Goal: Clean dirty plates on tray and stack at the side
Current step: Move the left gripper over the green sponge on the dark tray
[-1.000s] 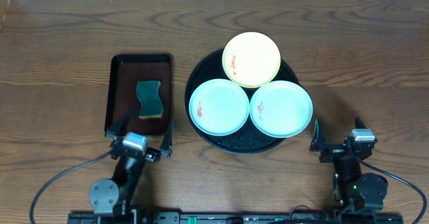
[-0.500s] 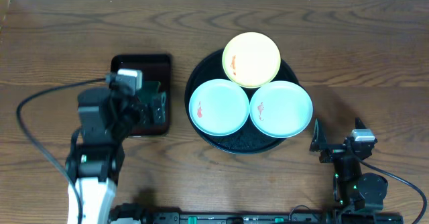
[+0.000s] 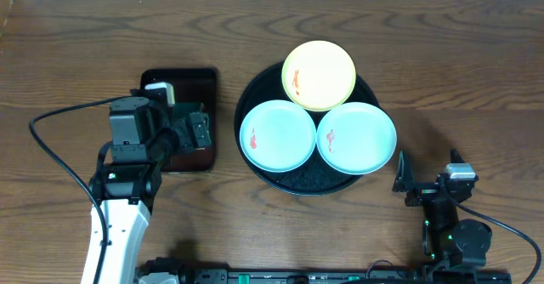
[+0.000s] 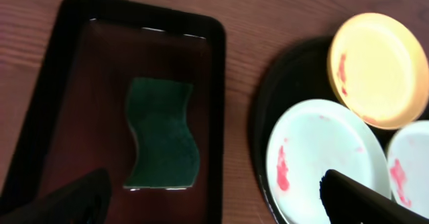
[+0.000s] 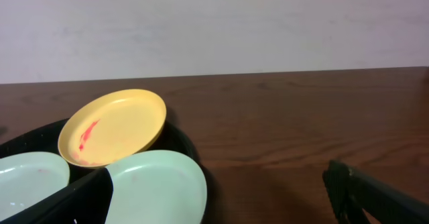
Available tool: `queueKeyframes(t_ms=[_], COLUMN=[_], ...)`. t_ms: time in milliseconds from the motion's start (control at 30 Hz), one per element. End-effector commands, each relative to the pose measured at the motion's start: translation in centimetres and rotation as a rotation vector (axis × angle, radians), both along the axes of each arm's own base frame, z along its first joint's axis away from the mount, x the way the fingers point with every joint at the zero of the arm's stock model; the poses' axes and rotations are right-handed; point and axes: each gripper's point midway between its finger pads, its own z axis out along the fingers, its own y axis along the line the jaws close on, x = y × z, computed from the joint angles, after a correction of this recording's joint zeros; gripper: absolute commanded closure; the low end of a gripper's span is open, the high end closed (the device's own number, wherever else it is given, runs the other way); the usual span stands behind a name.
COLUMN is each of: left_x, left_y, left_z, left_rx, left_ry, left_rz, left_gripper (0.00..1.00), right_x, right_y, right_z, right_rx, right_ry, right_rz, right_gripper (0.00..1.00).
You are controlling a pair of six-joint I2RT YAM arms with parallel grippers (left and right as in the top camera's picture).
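Well, both my grippers are spread wide, grasping nothing: left gripper (image 4: 214,184) hovers over the sponge (image 4: 163,133) left of the tray (image 3: 297,184), right gripper (image 5: 216,176) rests near its front-right. Three smeared plates (image 3: 278,135) lie on the tray.

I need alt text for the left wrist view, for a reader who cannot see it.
A dark green sponge lies in a rectangular reddish-brown tray, below the open left gripper. To the right, a round black tray holds one yellow plate and two pale mint plates, all smeared red.
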Motion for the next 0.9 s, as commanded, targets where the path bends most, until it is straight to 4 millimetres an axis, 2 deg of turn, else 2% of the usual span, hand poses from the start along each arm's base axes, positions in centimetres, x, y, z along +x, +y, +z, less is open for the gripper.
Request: queueKeyframes(t_ms=[0,100,567,700,800,867], left_x=[0.5,-0.2,-0.5,-1.3,-1.5,-1.4], left_y=[0.9,0.8,0.8,1.3,1.9,1.9], left_z=[1.2,0.5,0.2,-1.1,-2.8,-3.7], left_rx=[0.006,0.006,-0.007,-0.051,-0.083,-0.080], left_ry=[-0.018,0.021,0.046,0.120,0.196,0.229], left_rz=[0.060,0.060,0.073,0.162,0.265,0.266], left_gripper=[0.00,0.00,0.00,0.00,0.00,0.00], right_x=[0.0,0.0,0.0,0.0,0.0,0.0], right_y=[-0.3,-0.3,-0.3,-0.3,-0.3,-0.3], right_z=[0.0,-0.1,-0.1,-0.1,-0.1,-0.1], right_rx=[-0.012,-0.012,-0.012,-0.012,-0.012,-0.012], right_ry=[-0.001,0.000,0.000,0.000,0.000,0.000], right_rz=[-0.014,-0.014,-0.014,-0.014,-0.014,-0.014], right_gripper=[0.01,0.01,0.01,0.01,0.01,0.01])
